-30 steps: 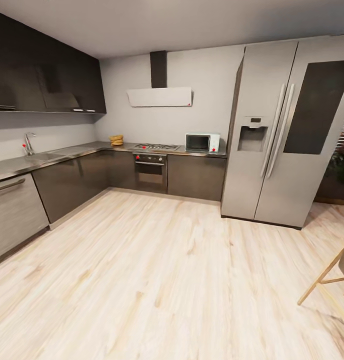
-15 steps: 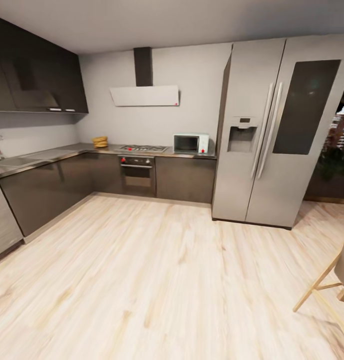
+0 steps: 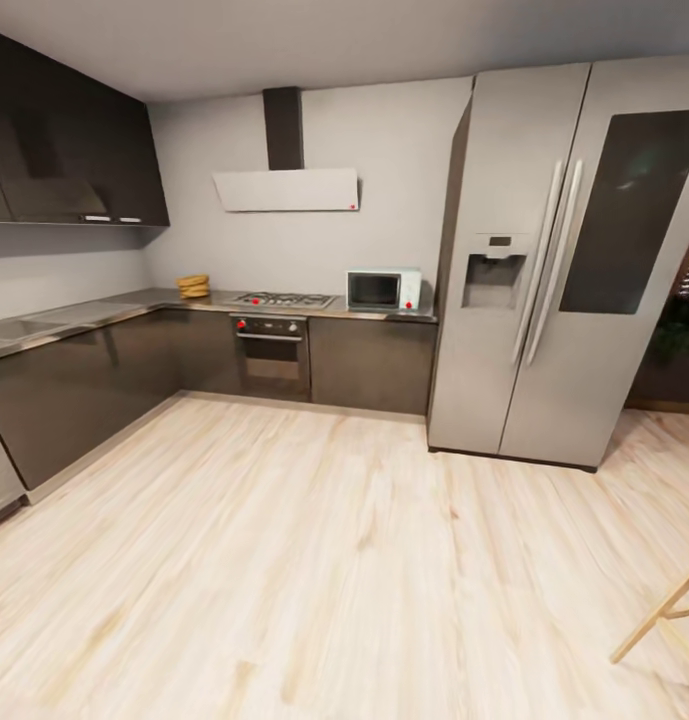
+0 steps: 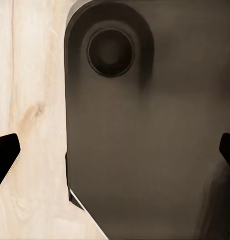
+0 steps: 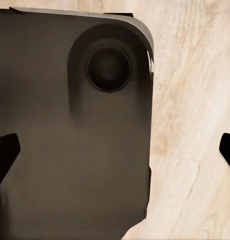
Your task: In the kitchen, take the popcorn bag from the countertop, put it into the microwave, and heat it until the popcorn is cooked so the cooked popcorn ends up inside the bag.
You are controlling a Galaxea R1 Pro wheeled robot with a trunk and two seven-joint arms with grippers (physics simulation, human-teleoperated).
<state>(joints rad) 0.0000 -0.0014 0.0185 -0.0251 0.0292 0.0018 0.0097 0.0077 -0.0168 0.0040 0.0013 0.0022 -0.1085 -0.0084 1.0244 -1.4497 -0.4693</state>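
Far across the room, the pale mint microwave (image 3: 383, 290) stands with its dark door closed on the grey countertop (image 3: 104, 312), right beside the fridge. A small tan popcorn bag (image 3: 193, 286) sits on the same worktop in the back corner, left of the hob. The popcorn itself cannot be made out. In the left wrist view my left gripper (image 4: 115, 155) is open, its dark fingertips (image 4: 3, 152) spread wide over the robot's dark base and the wood floor. My right gripper (image 5: 115, 155) is open as well, holding nothing.
A tall steel fridge (image 3: 564, 260) stands at the right. An oven (image 3: 272, 355) with a gas hob (image 3: 281, 299) sits between bag and microwave. Dark cabinets (image 3: 74, 390) run along the left. A wooden chair leg (image 3: 664, 615) pokes in at the lower right. Wide wood floor (image 3: 314, 560) lies ahead.
The whole head view has shifted: the camera has moved closer to the fridge and counter, the sink tap has slid out at the left, and the chair has dropped toward the corner.
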